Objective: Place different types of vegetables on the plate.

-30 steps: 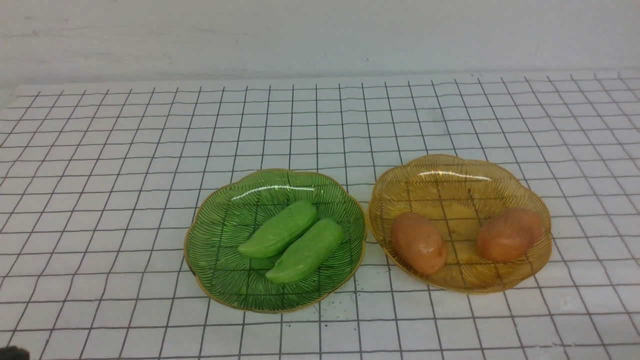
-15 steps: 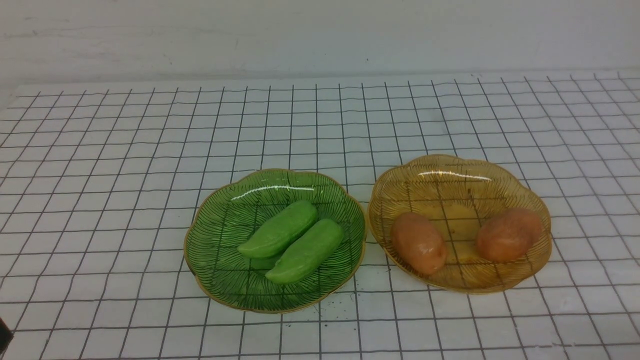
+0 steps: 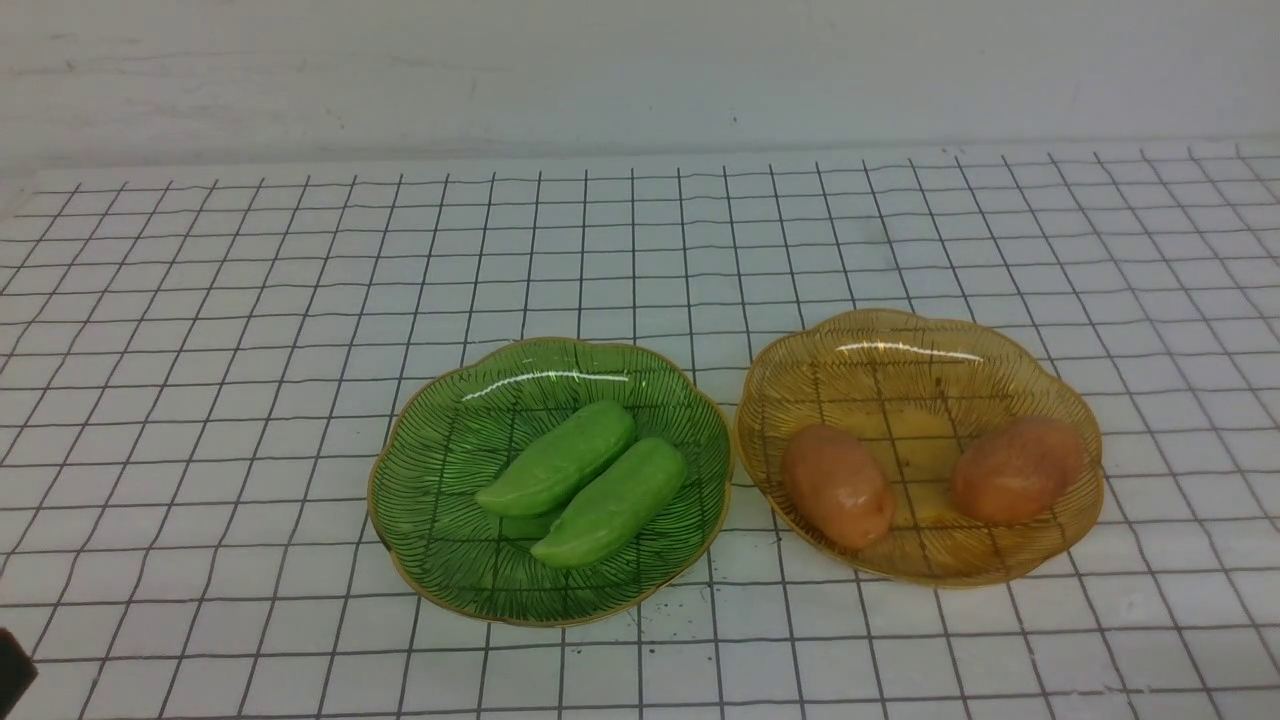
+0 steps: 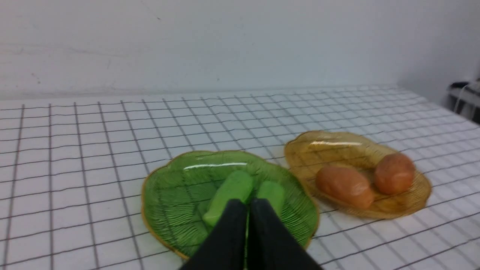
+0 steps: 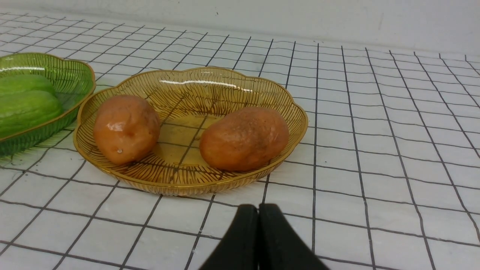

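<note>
Two green cucumber pieces (image 3: 580, 483) side by side, touching, in the green plate (image 3: 440, 560); two orange-brown potatoes (image 3: 837, 486) apart in the amber plate (image 3: 900, 345), both plates on the gridded table (image 3: 200, 300). Left pincer (image 4: 247, 210) pressed together, empty, raised near the green plate; right pincer (image 5: 258, 213) likewise together, empty, short of the amber plate. Probably light, firm, glossy-skinned, so likely slippery. Best gripped across the plump middle, not the tapered end. Plates possibly glass, hard to tell.

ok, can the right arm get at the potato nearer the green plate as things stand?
Probably yes. The right gripper sits shut just short of the amber plate, nothing between it and that potato. It would need to open first.
</note>
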You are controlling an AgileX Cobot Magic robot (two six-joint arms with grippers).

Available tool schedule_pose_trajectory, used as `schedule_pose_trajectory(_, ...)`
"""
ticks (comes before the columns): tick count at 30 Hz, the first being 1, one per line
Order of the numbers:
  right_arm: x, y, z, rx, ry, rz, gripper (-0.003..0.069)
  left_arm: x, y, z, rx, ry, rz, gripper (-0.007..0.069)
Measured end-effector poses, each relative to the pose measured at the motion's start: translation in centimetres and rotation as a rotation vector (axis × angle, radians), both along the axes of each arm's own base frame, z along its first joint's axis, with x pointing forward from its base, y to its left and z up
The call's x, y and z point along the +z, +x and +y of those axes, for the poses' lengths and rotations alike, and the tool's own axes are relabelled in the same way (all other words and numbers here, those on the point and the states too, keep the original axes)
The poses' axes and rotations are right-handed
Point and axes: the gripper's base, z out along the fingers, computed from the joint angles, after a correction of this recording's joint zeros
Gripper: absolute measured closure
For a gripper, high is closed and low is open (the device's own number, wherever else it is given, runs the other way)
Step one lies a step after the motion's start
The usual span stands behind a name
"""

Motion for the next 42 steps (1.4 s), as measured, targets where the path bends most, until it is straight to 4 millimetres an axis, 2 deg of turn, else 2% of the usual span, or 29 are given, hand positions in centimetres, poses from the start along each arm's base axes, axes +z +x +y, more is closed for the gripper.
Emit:
schedule_pose_trajectory(3,0.0,0.0,0.0,0.0,0.0,0.0,0.0673,-1.5,0.7,-0.1,0.022,0.044,0.01,0.0632)
schedule_pose_trajectory(6,0.0,0.0,0.0,0.0,0.0,0.0,0.0673,-4.6,1.8,-0.2,0.073,0.091,0.028,0.0632)
schedule_pose_trajectory(9,0.0,0.0,0.0,0.0,0.0,0.0,0.0673,-7.4,2.5,0.0,0.15,0.065,0.066,0.0632)
schedule_pose_trajectory(16,0.0,0.0,0.0,0.0,0.0,0.0,0.0673,-11.3,2.9,0.6,0.283,0.069,0.121,0.0632)
schedule_pose_trajectory(21,0.0,0.0,0.0,0.0,0.0,0.0,0.0673,-12.0,2.8,0.8,0.289,0.113,0.161,0.0632)
schedule_pose_trajectory(42,0.0,0.0,0.0,0.0,0.0,0.0,0.0673,-12.0,2.8,1.0,0.322,0.114,0.166,0.0632)
